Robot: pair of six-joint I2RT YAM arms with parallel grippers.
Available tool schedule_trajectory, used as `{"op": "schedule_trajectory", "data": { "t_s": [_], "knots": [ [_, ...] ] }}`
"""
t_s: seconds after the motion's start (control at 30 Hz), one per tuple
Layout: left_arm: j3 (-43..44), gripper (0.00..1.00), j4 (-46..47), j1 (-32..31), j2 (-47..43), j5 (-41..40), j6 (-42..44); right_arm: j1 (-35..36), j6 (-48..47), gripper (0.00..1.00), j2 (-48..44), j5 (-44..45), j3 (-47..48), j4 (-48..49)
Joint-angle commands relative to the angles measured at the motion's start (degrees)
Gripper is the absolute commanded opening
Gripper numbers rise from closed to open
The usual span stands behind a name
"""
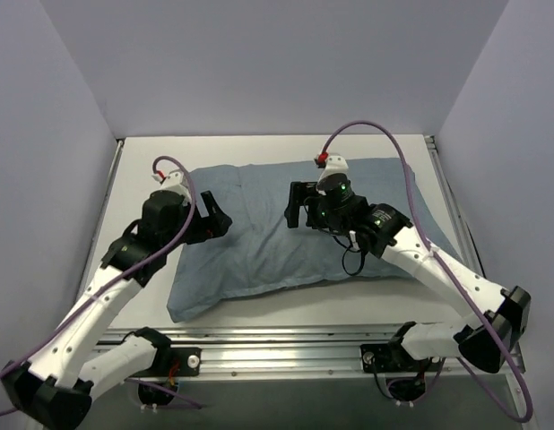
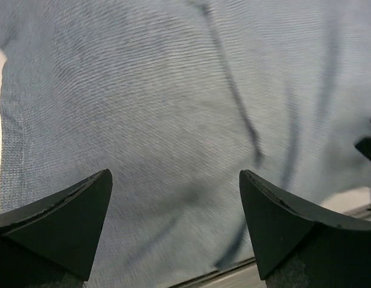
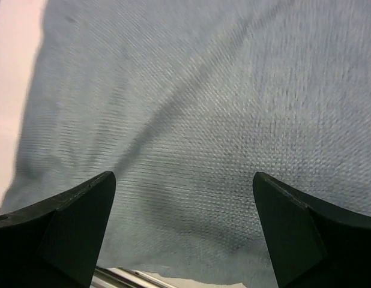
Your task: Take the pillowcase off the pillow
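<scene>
Left end effector (image 1: pixel 216 218) and right end effector (image 1: pixel 298 209), two in all, reach forward over the one pillowcase (image 1: pixel 259 255) on the bench (image 1: pixel 134 179); both have fingers apart, empty.

Bulky pillowcase (image 1: pixel 259 246) fills ctr of tabletop (image 1: pixel 138 179); bare strips at frame left, top & lower ctr leave room to pass. Walls (image 1: pixel 44 134) close in left, right, back. left hand (image 1: pixel 218 215) & right hand (image 1: pixel 293 206) sit over fabric w/ fingers spread.
</scene>
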Motion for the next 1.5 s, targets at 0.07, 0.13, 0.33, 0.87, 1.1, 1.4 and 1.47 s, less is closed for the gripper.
{"op": "schedule_trajectory", "data": {
  "t_s": [0.07, 0.13, 0.33, 0.87, 1.1, 1.4, 1.47],
  "knots": [
    [-6.64, 0.96, 9.01, 3.79, 7.82, 4.21, -2.19, -0.75, 7.27, 0.92, -0.23, 9.33, -12.29, -0.81],
    [-9.10, 0.96, 9.37, 3.79, 8.89, 6.40, -2.55, -2.94, 9.28, 0.93, -1.02, 10.49, -16.60, -3.69],
    [-17.79, 0.96, 8.23, 3.88, 4.51, 7.99, -5.53, -9.37, 10.53, 0.91, -10.33, 14.00, -17.25, -10.47],
    [-14.38, 0.96, 9.19, 1.77, -0.69, 8.87, -2.99, 16.20, 0.69, 0.97, 18.46, 25.07, 20.07, -9.06],
    [-17.54, 0.88, 11.75, 1.68, 0.89, 5.36, -5.45, 16.57, 0.41, 0.99, 33.58, 30.16, 27.24, -15.11],
    [-20.44, 0.20, 8.06, 2.91, 4.14, -0.62, -8.96, 5.59, 3.15, 0.95, 18.35, 31.24, 10.39, -16.46],
    [-21.67, 0.15, 7.70, 3.35, 3.79, -1.50, -9.58, 0.32, 2.97, 0.94, 14.81, 30.10, 5.13, -16.02]
  ]
}}
